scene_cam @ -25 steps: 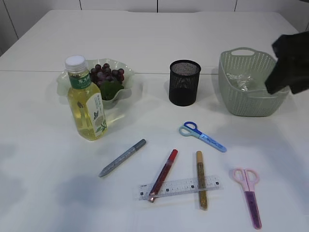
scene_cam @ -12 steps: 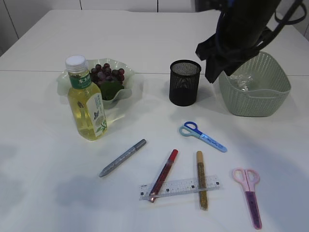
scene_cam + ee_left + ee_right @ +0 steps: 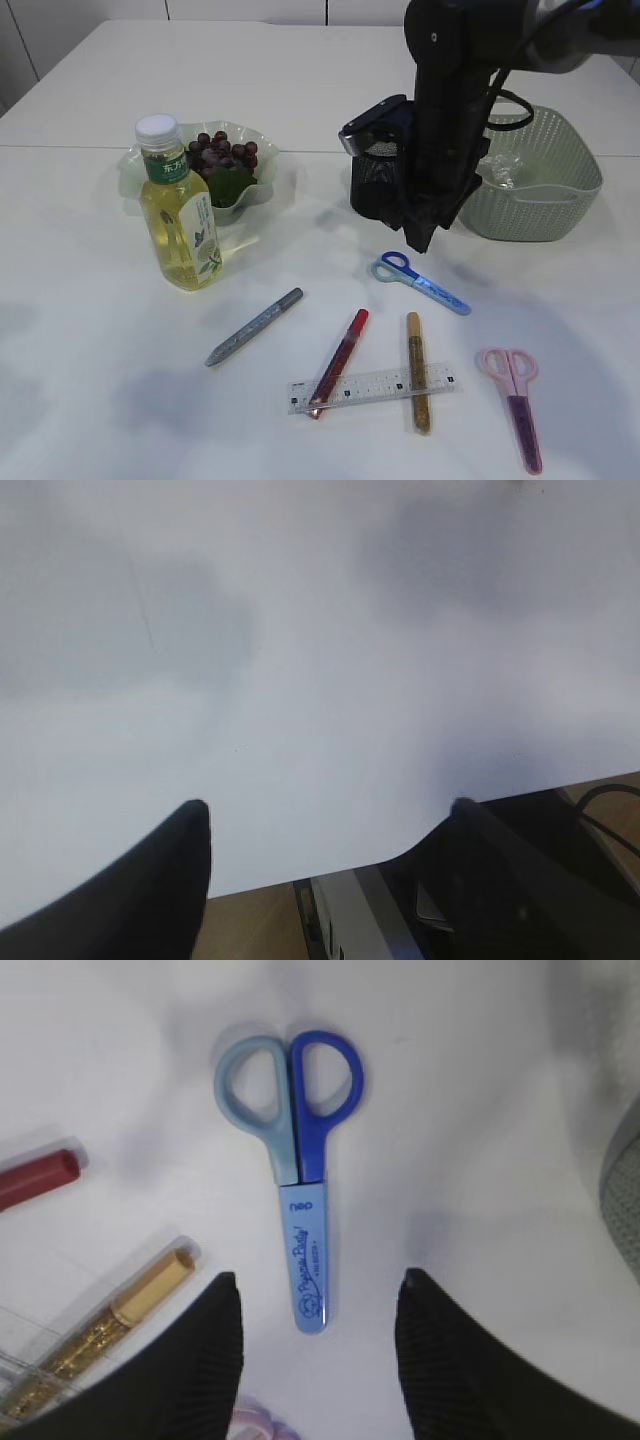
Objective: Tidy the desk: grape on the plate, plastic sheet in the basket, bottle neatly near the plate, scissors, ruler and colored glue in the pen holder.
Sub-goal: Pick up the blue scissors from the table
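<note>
White table (image 3: 90, 380), my right fingers (image 3: 312, 1365) hang spread and empty over the blue scissors (image 3: 295, 1165)

To grip well I judge I should come straight down astride the capped blade, just below the handles, and close evenly. They lie flat and closed between pen holder (image 3: 375, 180) and gold glue (image 3: 100, 1330), one loop pale, one deep blue. My left fingers (image 3: 320, 820) are parted, holding nothing
</note>
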Available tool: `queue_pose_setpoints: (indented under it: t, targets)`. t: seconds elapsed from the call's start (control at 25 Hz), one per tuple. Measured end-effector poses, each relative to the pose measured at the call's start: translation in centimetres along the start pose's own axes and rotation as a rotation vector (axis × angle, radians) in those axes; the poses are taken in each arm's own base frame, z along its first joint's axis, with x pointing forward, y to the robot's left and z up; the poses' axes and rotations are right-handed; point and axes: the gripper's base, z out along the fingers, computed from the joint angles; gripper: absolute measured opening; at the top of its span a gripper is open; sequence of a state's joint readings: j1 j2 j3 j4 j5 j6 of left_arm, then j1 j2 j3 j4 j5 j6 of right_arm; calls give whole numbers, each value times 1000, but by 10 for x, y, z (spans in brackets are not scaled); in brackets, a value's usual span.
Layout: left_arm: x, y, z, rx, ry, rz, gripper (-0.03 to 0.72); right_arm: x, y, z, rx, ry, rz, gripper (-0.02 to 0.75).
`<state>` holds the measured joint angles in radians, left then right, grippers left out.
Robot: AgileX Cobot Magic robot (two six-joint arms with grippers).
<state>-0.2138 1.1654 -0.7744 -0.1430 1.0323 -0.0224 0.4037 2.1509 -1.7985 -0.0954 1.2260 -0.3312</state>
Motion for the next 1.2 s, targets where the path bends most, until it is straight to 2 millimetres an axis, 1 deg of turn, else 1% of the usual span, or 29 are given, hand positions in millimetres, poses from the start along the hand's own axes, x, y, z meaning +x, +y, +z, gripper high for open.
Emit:
queue_pose_setpoints:
  t: [0.16,0.32,0.68,0.88,1.0,1.2]
  targets:
    - [0,0,0,0,0,1,526,-2,0,11,-5,22,-15,396]
    - [0,0,0,0,0,1,522,-4,3,27,-38,46,-26,396]
    - [0,0,0,0,0,1,519,-8,4,42,-45,43,-36,396]
    - [0,0,0,0,0,1,519,-10,5,61,-50,55,-33,396]
    - [0,0,0,0,0,1,519,-12,4,66,-47,47,-25,396]
    - [0,0,0,0,0,1,513,-14,3,66,-26,24,-19,396]
